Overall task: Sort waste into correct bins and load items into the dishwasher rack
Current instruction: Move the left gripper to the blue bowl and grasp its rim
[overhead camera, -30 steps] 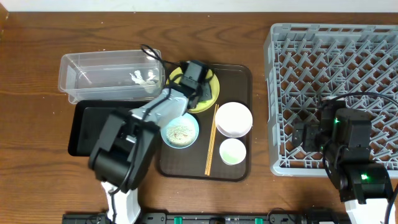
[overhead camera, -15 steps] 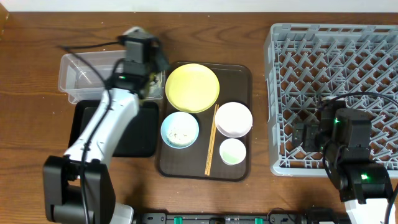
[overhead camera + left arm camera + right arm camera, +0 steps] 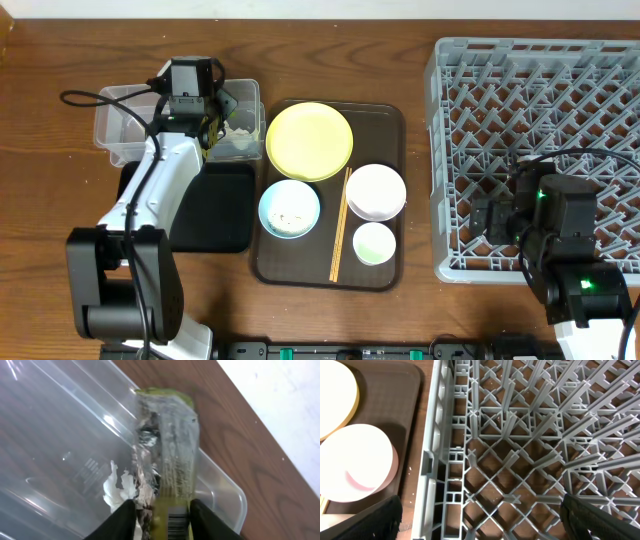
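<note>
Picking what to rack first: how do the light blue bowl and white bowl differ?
The light blue bowl holds whitish scraps; the white bowl looks empty. The blue bowl lies left of the thin wooden chopsticks, the white bowl right. Both sit on the dark brown tray.

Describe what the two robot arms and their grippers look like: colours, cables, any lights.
The left arm has white links with black joints, a black block at the wrist and loose black cables looping off it. The left fingers are black. The right arm is black and boxy, with small green lights and black cables. The right fingers are black.
</note>
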{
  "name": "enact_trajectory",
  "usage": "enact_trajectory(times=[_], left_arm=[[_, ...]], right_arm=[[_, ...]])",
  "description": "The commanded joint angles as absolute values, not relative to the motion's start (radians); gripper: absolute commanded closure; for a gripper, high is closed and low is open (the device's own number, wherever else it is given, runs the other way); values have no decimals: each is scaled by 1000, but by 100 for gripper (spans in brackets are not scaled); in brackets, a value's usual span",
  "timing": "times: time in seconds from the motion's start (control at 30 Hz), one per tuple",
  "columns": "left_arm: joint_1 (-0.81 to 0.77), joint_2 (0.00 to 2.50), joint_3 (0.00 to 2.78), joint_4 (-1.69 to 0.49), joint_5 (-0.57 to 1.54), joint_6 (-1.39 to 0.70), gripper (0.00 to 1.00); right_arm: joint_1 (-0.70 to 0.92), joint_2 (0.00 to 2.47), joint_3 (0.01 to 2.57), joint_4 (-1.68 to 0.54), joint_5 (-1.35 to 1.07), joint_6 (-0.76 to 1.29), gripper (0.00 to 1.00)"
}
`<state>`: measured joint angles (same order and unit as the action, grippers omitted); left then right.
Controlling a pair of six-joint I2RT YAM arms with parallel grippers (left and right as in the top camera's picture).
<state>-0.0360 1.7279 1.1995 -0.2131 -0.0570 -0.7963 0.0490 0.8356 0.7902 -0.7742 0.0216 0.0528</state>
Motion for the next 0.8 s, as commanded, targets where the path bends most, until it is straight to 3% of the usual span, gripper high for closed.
enact_trajectory(times=[0.0,0.4,0.77], left_arm=[[-33,1720,1207,-222,-72,-802,60],[-55,1593,1207,-347,-38,-695,57],[-294,1583,1201,-677,64,-337,56]], right_arm=[[40,830,815,-776,18,67,1],[40,830,815,-775,18,67,1],[40,830,815,-776,18,67,1]])
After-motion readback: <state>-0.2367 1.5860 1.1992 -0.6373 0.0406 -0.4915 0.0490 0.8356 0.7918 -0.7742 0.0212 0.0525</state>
